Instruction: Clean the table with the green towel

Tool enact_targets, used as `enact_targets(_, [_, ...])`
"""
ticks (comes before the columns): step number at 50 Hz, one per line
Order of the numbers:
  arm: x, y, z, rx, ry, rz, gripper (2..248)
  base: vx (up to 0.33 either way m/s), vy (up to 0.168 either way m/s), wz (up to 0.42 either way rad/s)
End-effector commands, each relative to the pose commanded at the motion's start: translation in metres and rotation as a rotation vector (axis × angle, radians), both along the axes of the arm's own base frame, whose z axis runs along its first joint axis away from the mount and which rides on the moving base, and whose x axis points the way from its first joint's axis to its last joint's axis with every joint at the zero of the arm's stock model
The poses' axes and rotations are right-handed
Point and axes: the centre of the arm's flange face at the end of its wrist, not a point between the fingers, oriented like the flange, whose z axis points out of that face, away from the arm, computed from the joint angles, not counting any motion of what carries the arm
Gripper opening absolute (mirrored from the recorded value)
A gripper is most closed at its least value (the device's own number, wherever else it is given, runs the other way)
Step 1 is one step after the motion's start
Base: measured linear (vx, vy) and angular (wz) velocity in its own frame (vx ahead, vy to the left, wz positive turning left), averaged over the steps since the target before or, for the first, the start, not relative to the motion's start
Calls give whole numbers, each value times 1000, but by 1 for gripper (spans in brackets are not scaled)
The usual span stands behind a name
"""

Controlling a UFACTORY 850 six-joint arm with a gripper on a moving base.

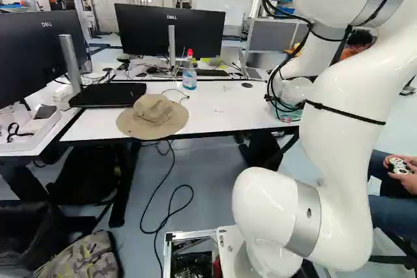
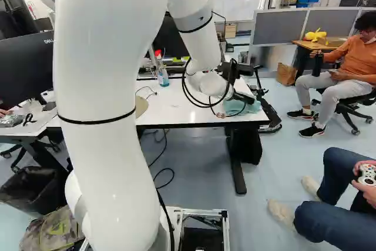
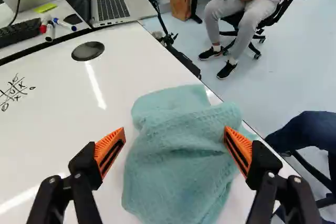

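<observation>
Reach of the white arm [image 1: 345,128] over the white surface [image 3: 52,114], as seen from where I stand. The gripper [image 2: 239,96] is at the surface's end, at the right of the left base view and right of the middle in the right base view. Its two fingers are spread wide, with orange pads [image 3: 109,150] facing each other and nothing pinched. The green towel [image 3: 178,156] lies crumpled on the surface, under and ahead of the gripper, mostly between the fingers as the wrist view shows them; its folds reach the surface's edge. Whether either finger touches the cloth cannot be told.

Elsewhere on the same surface: a round black disc [image 3: 88,51], beyond the towel; handwritten marks [image 3: 16,90] in dark ink, well apart from the cloth; a tan brimmed hat [image 1: 153,115], by the near edge at the other end, just beside a flat dark slab [image 1: 107,96]; and a clear spray bottle [image 1: 189,77] with a red top, upright behind the hat.

Past a dark gap, on the adjoining desk: an open laptop [image 3: 113,6], several markers [image 3: 50,31], a black keyboard [image 3: 18,34] and a yellow pad [image 3: 45,7]. Below, a black cable [image 1: 164,193] loops across the floor [image 1: 208,154].
</observation>
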Motion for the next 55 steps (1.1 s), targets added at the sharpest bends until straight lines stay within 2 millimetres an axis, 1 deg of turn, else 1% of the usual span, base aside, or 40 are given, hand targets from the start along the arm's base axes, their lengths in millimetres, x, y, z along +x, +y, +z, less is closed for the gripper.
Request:
enact_targets(19, [-1,-1,-2,14,23,-2,247,0,0,0])
enact_targets(20, [-1,-1,-2,14,23,-2,214,0,0,0])
enact_targets(24, [-1,-1,-2,14,23,-2,214,0,0,0])
enact_targets(25, [-1,-1,-2,14,23,-2,176,0,0,0])
enact_targets(29, [-1,-1,-2,14,23,-2,176,0,0,0])
enact_targets(30, [-1,-1,-2,14,23,-2,138,0,0,0])
enact_targets(34, [-1,-1,-2,14,23,-2,138,0,0,0])
enact_targets(35, [-1,-1,-2,14,23,-2,101,0,0,0])
enact_targets(40, [-1,-1,-2,14,23,-2,101,0,0,0])
enact_targets(41, [-1,-1,-2,14,23,-2,67,0,0,0])
enact_targets(45, [-1,-1,-2,14,23,-2,67,0,0,0])
enact_targets(46, [-1,-1,-2,14,23,-2,51,0,0,0])
enact_targets(55, [-1,0,1,12,19,-1,49,0,0,0])
